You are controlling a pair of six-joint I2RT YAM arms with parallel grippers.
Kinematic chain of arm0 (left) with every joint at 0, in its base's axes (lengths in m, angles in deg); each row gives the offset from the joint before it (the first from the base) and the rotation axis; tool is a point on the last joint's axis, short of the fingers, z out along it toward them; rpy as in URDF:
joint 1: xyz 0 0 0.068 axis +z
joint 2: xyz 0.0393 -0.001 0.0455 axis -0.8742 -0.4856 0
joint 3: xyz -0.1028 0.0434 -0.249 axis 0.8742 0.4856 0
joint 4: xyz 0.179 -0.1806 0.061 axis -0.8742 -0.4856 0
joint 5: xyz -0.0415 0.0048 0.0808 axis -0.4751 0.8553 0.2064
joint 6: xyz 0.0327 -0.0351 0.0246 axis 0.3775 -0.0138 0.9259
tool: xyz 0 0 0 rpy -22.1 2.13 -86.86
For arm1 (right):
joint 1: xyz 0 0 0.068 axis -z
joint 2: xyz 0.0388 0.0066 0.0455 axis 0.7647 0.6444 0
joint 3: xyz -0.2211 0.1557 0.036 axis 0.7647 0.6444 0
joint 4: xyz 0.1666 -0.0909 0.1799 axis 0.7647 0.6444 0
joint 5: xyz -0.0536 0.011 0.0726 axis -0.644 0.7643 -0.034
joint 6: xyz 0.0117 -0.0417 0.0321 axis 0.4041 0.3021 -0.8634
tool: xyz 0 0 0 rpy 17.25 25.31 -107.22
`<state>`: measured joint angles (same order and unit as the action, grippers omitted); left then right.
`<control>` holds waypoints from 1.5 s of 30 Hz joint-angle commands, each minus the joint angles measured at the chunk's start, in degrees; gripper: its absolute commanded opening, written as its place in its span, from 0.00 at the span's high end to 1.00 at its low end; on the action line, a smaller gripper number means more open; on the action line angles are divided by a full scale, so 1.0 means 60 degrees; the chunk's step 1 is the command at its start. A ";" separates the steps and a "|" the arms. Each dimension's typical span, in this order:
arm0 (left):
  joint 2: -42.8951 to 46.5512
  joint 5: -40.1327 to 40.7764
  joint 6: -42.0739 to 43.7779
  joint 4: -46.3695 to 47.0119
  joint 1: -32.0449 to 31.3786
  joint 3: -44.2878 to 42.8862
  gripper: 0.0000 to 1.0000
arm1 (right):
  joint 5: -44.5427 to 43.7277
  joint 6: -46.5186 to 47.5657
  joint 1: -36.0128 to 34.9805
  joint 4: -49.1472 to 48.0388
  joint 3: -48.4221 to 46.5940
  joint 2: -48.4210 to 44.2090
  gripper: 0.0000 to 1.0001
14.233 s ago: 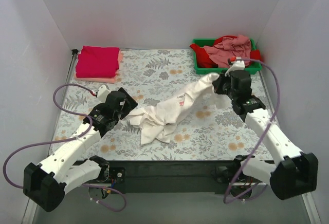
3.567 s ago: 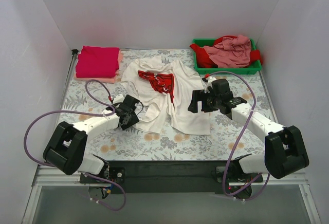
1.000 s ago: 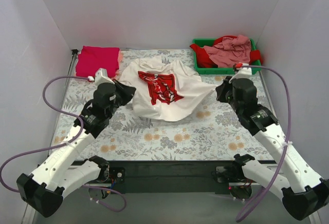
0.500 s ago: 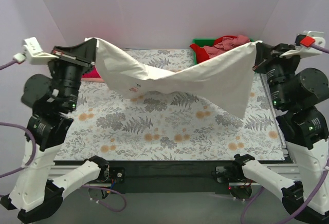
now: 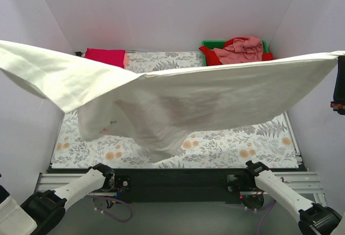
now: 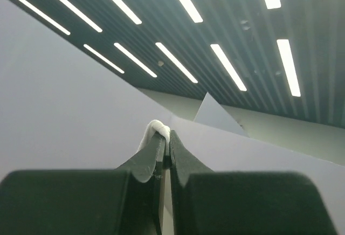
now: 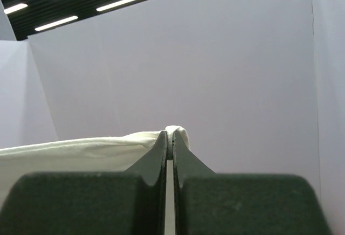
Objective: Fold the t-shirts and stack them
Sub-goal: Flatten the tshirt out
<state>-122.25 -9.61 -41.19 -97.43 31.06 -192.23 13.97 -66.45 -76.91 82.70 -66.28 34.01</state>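
The white t-shirt is stretched wide across the top view, high above the table, sagging in the middle. Its print shows only faintly through the cloth. My left gripper points upward and is shut on a bunched white edge of the shirt. My right gripper is shut on the other edge, the cloth trailing off to its left. Both grippers lie outside the top view apart from a dark part at the right edge. A folded crimson t-shirt lies on a pale pink one at the back left.
A green tray at the back right holds a heap of dusty pink and red t-shirts. The floral table cover shows below the hanging shirt. White walls enclose the table on three sides.
Both arms have risen and spread further apart, lifting the white shirt from a sagging drape over the table to a wide sheet close to the camera. My left gripper, open before, is now shut on the shirt; my right is shut, as before.
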 commanded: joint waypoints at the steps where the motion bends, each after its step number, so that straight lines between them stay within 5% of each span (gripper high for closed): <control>1: -0.0424 -0.0313 0.0545 -0.0092 -0.0014 -0.0384 1.00 | 0.0178 0.0049 0.0036 -0.0070 -0.0055 0.0043 0.99; 10: -0.1610 0.2054 0.1569 0.0127 0.0001 -0.0122 1.00 | -0.0816 0.0166 0.0022 -0.0026 0.0603 0.0671 0.99; 16: -0.2898 0.4838 0.3458 0.1707 0.0001 0.2568 1.00 | -0.2690 0.0400 0.0037 -0.0669 0.2783 0.1505 0.99; 20: -0.4259 0.4426 0.3478 0.2105 0.0672 0.4326 1.00 | -0.4214 0.0313 0.0283 -0.1664 0.5022 0.2253 0.99; 22: -0.5371 0.3282 0.2220 0.1695 0.1814 0.4843 1.00 | -0.3504 -0.0227 0.0868 -0.2308 0.6458 0.2909 0.99; 25: -0.7284 0.2283 0.1936 0.2234 0.2300 0.5693 1.00 | 0.0339 -0.1368 0.3046 -0.3548 0.7965 0.4414 0.99; 29: -0.9998 0.1066 0.2273 0.2881 0.2403 0.5375 1.00 | 0.1873 -0.1563 0.3770 -0.4419 0.7872 0.6980 0.99; 37: -1.3240 0.0669 0.2479 0.2530 0.2462 0.3061 1.00 | 0.3005 -0.1357 0.4285 -0.4625 0.6230 1.0323 0.99; 45: -1.3609 0.1006 0.1880 0.2222 0.2681 0.2443 1.00 | 0.2961 -0.1401 0.4402 -0.4640 0.5980 1.0546 0.99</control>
<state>-204.48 -4.56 -28.09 -83.22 46.01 -175.94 30.69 -74.28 -50.81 57.85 -28.27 98.18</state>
